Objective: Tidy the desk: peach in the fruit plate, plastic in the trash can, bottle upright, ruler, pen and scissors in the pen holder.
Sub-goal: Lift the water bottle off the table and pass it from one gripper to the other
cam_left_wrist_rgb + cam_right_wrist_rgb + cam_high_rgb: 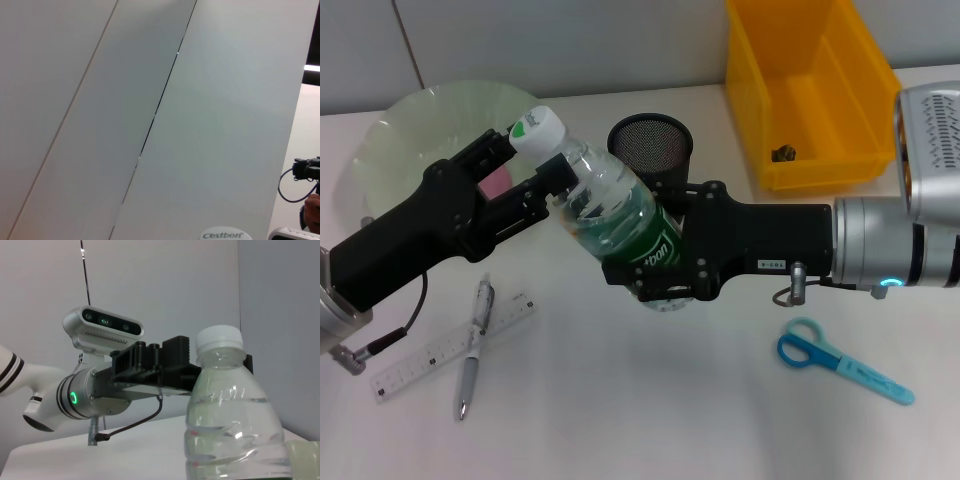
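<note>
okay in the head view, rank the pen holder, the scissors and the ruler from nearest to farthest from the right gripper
1. Pen holder: just behind the right gripper, which is clamped on the bottle.
2. Scissors: on the desk's right side, nearer the robot.
3. Ruler: far left, crossed by the pen.

i see the two black grippers meeting mid-desk around the clear green-labelled water bottle, blocking the way to the black wire mesh cup just behind it. my left gripper lies over the pale green scalloped bowl. the white tabletop in front is open between the pen and clear ruler and the blue-handled scissors. the yellow rectangular bin stands clear at the back right.
</note>
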`<state>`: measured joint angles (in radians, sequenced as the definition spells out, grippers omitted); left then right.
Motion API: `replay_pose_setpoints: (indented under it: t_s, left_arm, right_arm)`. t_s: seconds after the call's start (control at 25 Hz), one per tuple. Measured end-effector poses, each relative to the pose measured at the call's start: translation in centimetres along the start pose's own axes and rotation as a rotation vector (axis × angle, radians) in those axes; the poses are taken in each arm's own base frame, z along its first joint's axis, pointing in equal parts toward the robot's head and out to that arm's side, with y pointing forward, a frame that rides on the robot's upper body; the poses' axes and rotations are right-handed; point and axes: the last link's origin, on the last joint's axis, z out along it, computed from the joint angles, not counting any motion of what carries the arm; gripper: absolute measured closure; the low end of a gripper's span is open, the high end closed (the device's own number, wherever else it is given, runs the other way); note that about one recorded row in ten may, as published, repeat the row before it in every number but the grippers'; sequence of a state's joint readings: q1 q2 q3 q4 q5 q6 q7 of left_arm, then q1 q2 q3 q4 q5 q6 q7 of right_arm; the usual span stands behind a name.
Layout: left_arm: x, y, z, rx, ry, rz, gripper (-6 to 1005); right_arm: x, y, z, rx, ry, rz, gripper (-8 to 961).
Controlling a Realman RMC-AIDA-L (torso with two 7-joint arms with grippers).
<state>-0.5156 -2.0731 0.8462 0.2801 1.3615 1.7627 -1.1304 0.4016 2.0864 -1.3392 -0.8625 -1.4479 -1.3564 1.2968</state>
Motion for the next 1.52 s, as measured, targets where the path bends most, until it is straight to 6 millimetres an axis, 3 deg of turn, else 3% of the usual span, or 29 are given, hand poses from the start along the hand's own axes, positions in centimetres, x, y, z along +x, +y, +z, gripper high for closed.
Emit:
replay_pose_setpoints:
  t_s: [0.88,1.2,1.52]
  left_arm:
    - [-0.43,0.21,0.46,0.005,0.038,-0.064,195]
    - [-0.41,0.20,0.43,0.007,0.040,-0.064,389]
    - [-0.38,0.18,0.49,0.006,0.042,-0.066,392]
  right_arm:
    - [-0.13,0.08,0.52,-0.011,-0.018,0.000,162]
    - [-0.18,0.23,0.77,-0.025,-0.015,-0.005,160]
    - [-0.16,0.22,0.78,-0.023,-0.022,-0.004,159]
